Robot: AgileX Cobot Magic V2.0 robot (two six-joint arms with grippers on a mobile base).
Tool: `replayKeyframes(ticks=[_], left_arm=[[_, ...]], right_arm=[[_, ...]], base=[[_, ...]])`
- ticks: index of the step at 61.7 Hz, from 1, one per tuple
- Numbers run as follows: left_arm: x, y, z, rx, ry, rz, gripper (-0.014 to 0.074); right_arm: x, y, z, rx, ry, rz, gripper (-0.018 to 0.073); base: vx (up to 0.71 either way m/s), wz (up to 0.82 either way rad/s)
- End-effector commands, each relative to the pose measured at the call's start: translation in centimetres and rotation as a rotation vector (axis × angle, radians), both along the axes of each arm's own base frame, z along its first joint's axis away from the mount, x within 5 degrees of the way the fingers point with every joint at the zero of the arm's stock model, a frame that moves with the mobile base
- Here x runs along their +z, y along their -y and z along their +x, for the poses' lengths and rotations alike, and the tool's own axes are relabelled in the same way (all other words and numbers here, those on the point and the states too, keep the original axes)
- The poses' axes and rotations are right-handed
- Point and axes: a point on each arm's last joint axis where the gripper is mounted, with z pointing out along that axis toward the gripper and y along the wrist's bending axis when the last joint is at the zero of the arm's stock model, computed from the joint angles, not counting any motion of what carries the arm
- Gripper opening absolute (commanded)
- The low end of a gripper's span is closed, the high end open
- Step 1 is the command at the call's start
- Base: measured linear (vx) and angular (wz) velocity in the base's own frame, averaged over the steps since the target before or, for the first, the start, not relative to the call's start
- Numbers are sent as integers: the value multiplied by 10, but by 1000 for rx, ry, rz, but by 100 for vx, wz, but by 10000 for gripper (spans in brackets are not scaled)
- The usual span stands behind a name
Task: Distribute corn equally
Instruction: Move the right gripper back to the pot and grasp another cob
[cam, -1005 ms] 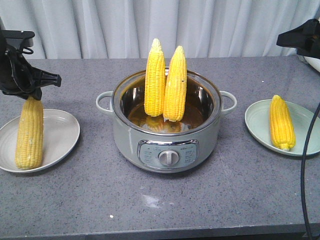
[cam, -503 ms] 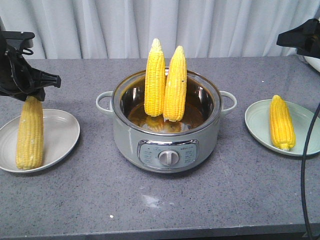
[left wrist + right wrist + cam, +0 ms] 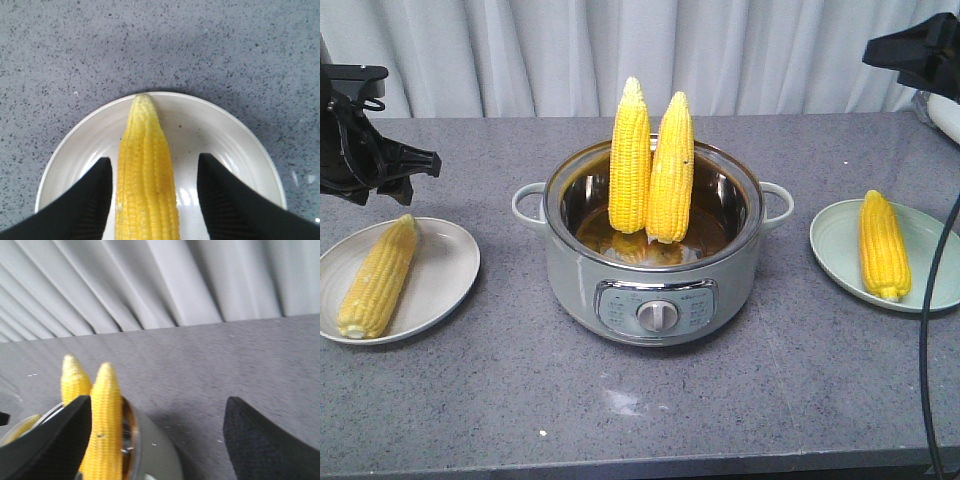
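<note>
Our left gripper (image 3: 153, 159) hangs open over the cob (image 3: 378, 278) on the left plate (image 3: 445, 265); right gripper (image 3: 157, 402) open, aloft. Another cob (image 3: 883, 245) lies on the right plate (image 3: 835, 245); 2 cobs (image 3: 630, 155) (image 3: 671, 170) stand in the pot (image 3: 650, 290). Stiff, weighty, likely slick: we'd pinch above mid-length.

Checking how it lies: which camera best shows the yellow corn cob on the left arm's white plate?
The exterior front-facing view: the whole yellow corn cob lies on the white plate. The left wrist view shows only its pointed half between the open left gripper. The right wrist view misses it.
</note>
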Motion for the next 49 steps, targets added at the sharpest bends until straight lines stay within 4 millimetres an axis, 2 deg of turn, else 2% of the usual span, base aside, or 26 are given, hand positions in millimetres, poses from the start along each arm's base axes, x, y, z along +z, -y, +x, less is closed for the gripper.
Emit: replayKeyframes(ticks=[1,11,20,29,33,41,49], left_arm=[[41,3,-9,2,158,-56,380],[58,12,-12,-12,258,-184,380],[80,25,-18,-66,367,-328,380],[106,35,-26,-136,493,-464,380],[111,38,-28,-168,524,-495,380],[113,41,-29,-205,539,-510,380],[114,41,-29,-206,541,-511,380]], right_arm=[[37,-22,-9,44,132,32,529],[59,-64,1,106,204,-32,529],[67,-90,17,146,196,-63,529],[55,-109,40,187,124,-58,530],[44,-116,49,208,92,-65,538],[22,-133,62,233,39,-68,584],[8,-141,73,208,26,-64,622]], base=[[0,0],[0,0],[0,0],[0,0],[0,0],[0,0],[0,0]])
